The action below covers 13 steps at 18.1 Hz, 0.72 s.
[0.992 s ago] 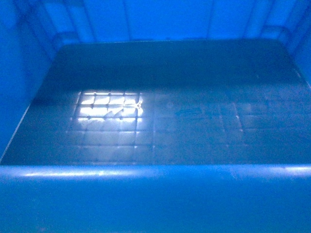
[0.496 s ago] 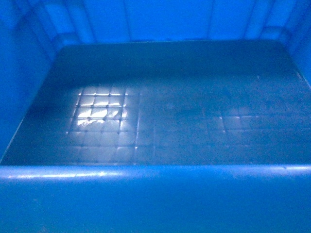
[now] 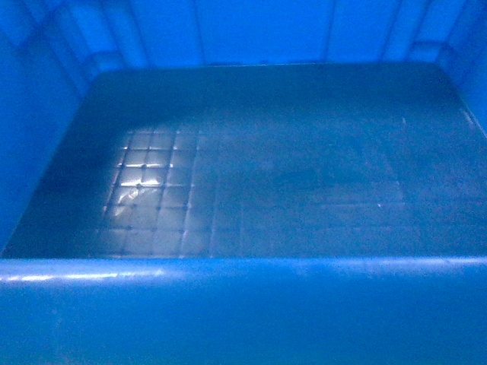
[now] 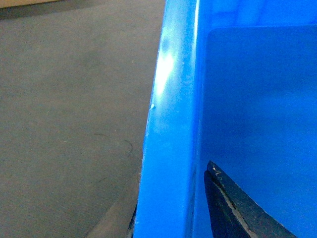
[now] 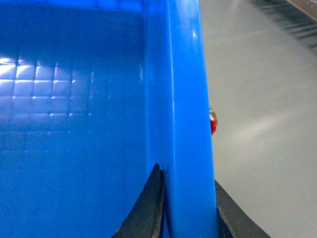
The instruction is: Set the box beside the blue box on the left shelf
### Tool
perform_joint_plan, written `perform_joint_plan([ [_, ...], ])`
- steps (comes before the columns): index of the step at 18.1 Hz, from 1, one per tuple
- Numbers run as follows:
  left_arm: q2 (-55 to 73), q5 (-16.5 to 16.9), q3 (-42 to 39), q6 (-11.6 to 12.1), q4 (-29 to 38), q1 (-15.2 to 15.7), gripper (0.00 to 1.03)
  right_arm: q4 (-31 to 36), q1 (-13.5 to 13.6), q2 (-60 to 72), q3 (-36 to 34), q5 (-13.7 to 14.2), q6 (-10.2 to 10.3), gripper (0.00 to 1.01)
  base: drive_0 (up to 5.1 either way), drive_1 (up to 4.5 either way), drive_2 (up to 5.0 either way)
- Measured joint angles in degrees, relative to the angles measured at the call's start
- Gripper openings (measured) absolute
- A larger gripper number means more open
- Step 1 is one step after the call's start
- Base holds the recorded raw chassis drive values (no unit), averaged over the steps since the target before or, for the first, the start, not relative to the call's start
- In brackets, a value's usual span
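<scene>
The box (image 3: 243,304) is bright blue and fills the whole head view, which looks down onto its grid-textured floor (image 3: 251,175). My left gripper (image 4: 171,198) is shut on the box's left rim (image 4: 171,114), with one dark finger (image 4: 233,208) inside the wall and the other barely showing outside. My right gripper (image 5: 187,178) is shut on the right rim (image 5: 185,99), one finger (image 5: 148,208) inside and one outside. The left shelf and the other blue box are out of view.
Grey floor (image 4: 69,114) lies below the box's left side and pale floor (image 5: 262,124) below its right. A small red part (image 5: 213,125) peeks out from under the right rim. Dark grey stripes (image 5: 290,12) cross the right wrist view's top corner.
The bright reflection on the box's floor has dimmed and slid slightly down and left. The box itself keeps the same place in the head view.
</scene>
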Motion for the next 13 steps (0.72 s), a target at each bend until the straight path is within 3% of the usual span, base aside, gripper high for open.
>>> perform_joint_plan([
  [13,0.0,0.0,0.0,0.1,0.0,0.0,0.30,0.0,0.0,0.0,0.0,0.0,0.0,0.12,-1.4,-1.45,-1.4],
])
